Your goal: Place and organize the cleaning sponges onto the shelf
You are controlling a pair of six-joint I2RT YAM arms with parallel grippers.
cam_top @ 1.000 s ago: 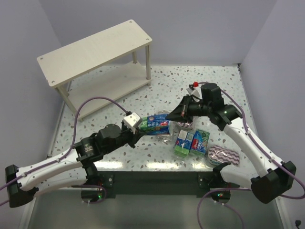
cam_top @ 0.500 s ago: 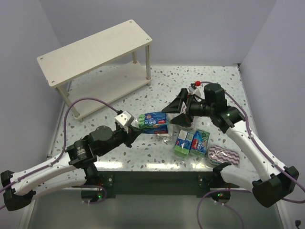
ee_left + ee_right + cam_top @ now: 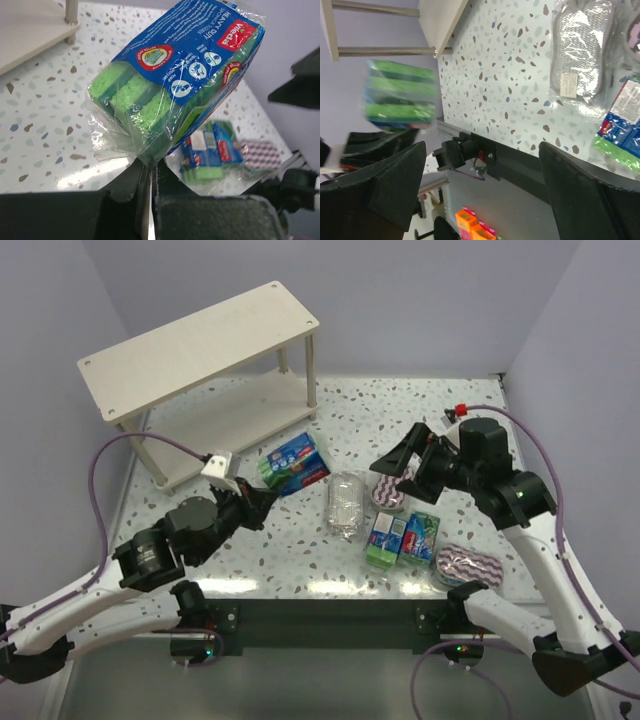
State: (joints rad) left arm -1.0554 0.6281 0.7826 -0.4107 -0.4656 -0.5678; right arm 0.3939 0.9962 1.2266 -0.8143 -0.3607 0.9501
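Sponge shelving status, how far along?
Done: nothing, no sponge shows on the shelf. In hand: left gripper pinches one green-and-blue pack by its wrapper, lifted off the table. Right gripper is open, empty. Left: that pack, plus the silvery pack, two green packs and two striped pads on the table.

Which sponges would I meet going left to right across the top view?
The green-and-blue pack held by the left claw → silvery pack → table pack → second table pack → striped pad at the near right. The other striped pad, by the right claw, overlaps the table packs, so it is left out.
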